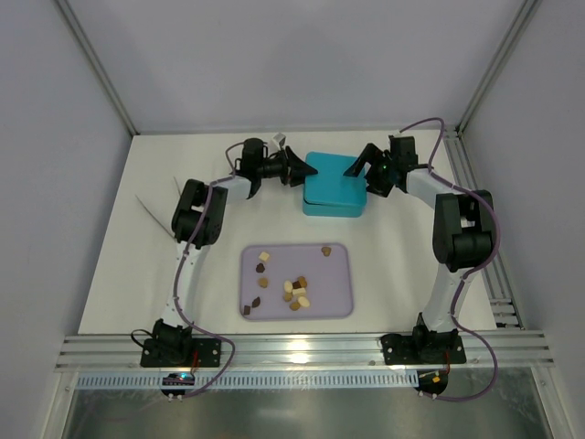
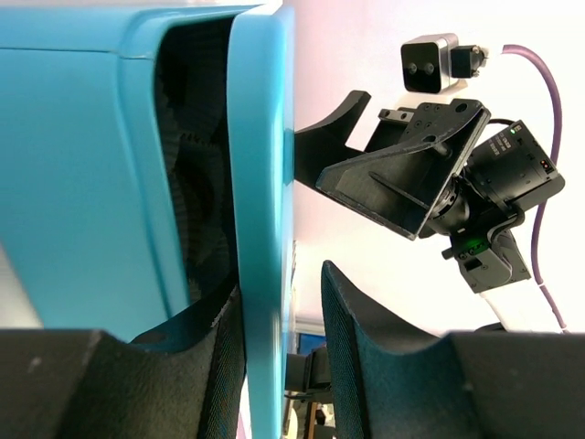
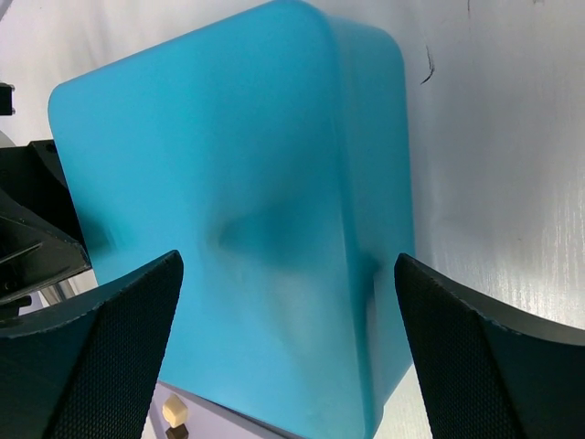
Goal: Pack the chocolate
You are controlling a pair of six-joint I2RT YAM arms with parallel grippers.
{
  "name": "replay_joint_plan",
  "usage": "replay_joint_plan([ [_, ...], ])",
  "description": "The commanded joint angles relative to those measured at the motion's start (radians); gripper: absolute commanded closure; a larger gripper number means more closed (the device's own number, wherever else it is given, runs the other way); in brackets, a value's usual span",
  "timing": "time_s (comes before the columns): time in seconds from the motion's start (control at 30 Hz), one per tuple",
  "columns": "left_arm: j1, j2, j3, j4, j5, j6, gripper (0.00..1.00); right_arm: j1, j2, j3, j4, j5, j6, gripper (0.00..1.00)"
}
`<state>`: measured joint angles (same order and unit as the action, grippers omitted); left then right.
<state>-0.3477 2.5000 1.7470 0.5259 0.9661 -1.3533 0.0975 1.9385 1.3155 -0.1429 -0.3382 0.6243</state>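
Observation:
Several small chocolate pieces in dark brown, tan and cream lie scattered on a lilac tray. A teal box stands behind the tray. My left gripper is at the box's left edge. In the left wrist view its jaws straddle the teal lid rim; one finger touches it, the other stands apart. A dark ribbed insert shows under the lid. My right gripper hovers open over the box's right side. It holds nothing.
A cream piece on the tray's corner shows below the box in the right wrist view. A small white object is fixed to the left wrist. A thin white strip lies at the table's left.

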Motion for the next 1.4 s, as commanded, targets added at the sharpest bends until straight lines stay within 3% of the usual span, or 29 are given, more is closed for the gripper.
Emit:
replay_joint_plan([
  [0.0, 0.016, -0.087, -0.02, 0.034, 0.023, 0.022, 0.65, 0.005, 0.005, 0.041, 0.006, 0.021, -0.029, 0.03],
  [1.1, 0.076, -0.118, -0.126, 0.028, 0.034, 0.06, 0.66, 0.025, 0.03, 0.103, -0.083, 0.071, -0.067, 0.1],
  [1.37, 0.082, -0.127, -0.126, -0.09, 0.023, 0.157, 0.65, 0.042, 0.043, 0.146, -0.136, 0.102, -0.083, 0.1],
])
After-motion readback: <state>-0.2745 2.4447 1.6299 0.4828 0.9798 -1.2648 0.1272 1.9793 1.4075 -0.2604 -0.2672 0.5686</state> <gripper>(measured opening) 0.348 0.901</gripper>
